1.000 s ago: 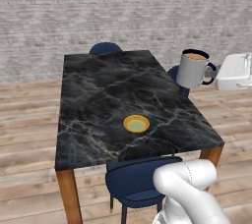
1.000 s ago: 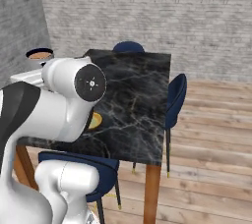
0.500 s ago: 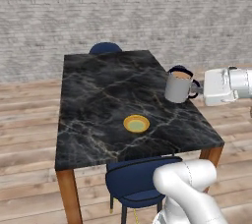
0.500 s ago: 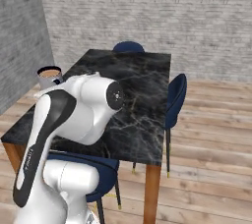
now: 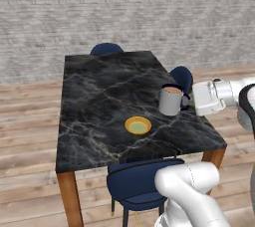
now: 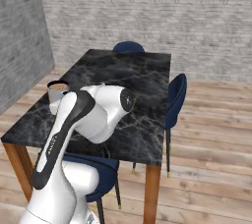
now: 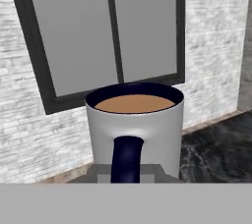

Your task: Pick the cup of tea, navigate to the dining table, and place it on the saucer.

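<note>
Over the right side of the black, pale-veined marble table (image 5: 99,101), the gripper (image 5: 188,102) pinches the navy handle of the cup (image 5: 171,100), holding it upright with brown tea inside. Placing it well likely means keeping the smooth grey-white cylinder level, carrying it left over the flat round yellow saucer (image 5: 138,125), then lowering it centred.

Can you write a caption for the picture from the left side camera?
The gripper holds the cup of tea above the dining table, near the yellow saucer.
</note>
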